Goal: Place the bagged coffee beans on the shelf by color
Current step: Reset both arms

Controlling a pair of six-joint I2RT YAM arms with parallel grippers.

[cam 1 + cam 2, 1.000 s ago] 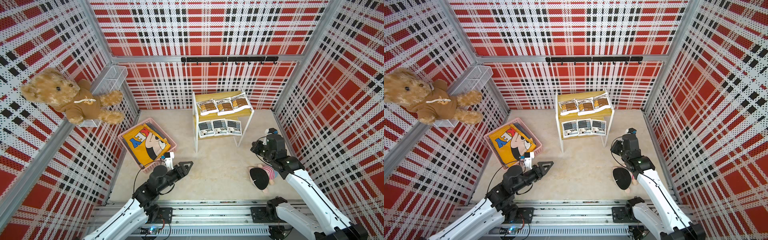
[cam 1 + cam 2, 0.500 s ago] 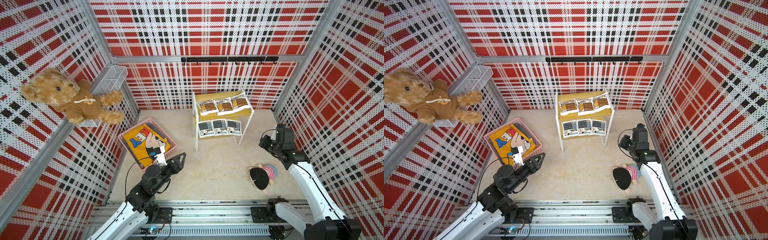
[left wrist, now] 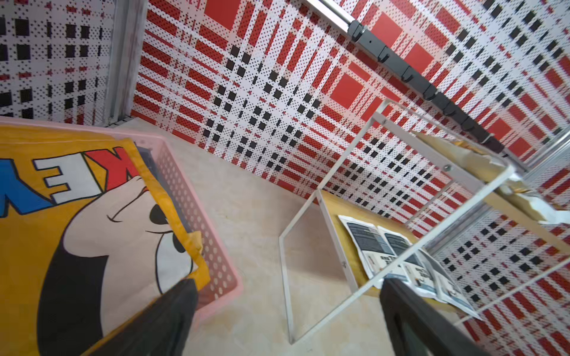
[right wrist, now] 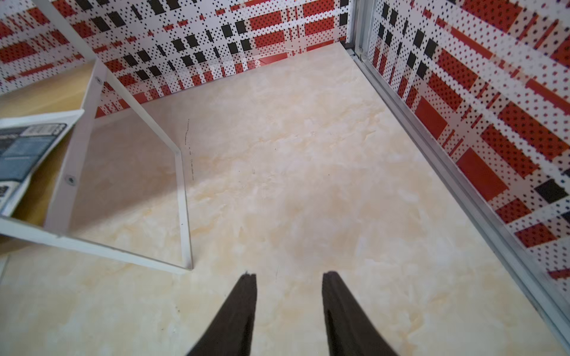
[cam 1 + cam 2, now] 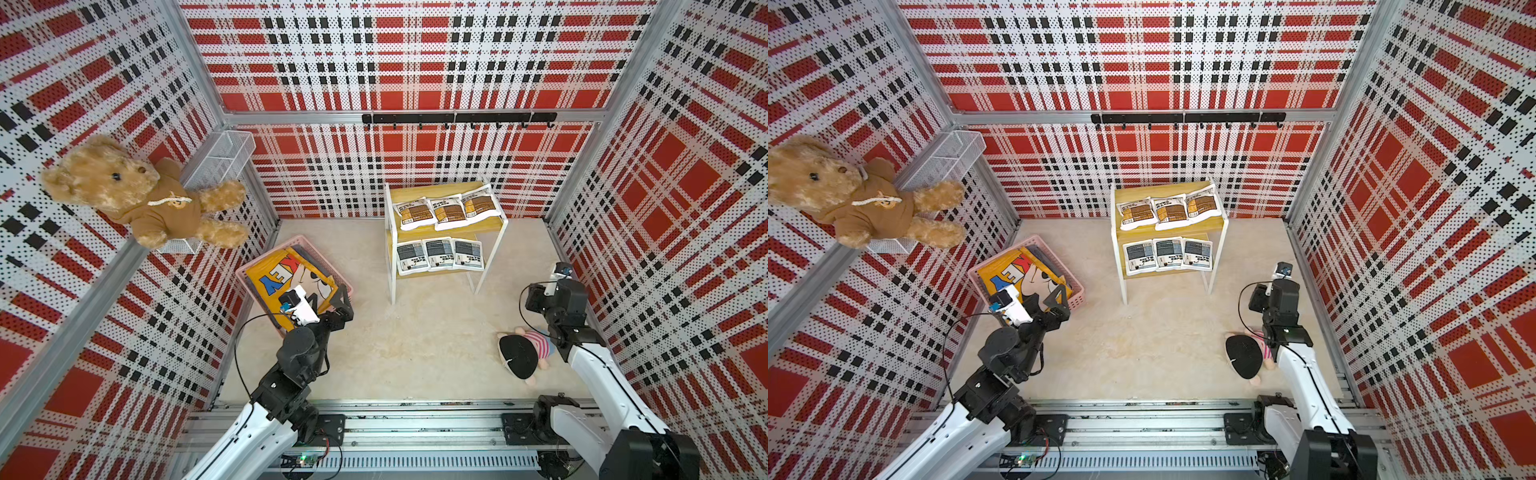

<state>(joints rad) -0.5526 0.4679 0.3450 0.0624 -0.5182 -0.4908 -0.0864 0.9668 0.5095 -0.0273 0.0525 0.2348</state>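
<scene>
The shelf (image 5: 436,192) stands near the back wall in both top views, a two-tier wooden stand on a white frame (image 5: 1158,192). Three brown-orange bagged coffee beans (image 5: 446,212) lie side by side on its upper board. Three dark grey ones (image 5: 439,254) lie in a row on the lower board, also seen in the left wrist view (image 3: 398,255). My left gripper (image 5: 341,300) hangs wide open and empty by the pink basket's near corner, well left of the shelf (image 3: 288,283). My right gripper (image 5: 534,297) is open and empty above bare floor to the shelf's right (image 4: 290,275).
A pink lattice basket (image 5: 291,245) holds a folded yellow cartoon cloth (image 5: 286,274). A small doll (image 5: 525,353) lies on the floor beside the right arm. A teddy bear (image 5: 137,191) and a white wire basket (image 5: 224,158) hang on the left wall. A black hook rail (image 5: 457,118) crosses the back wall.
My left gripper has drawn back leftward to the basket's corner and spread its jaws wider. My right gripper has shifted toward the right wall and gone from shut to open.
</scene>
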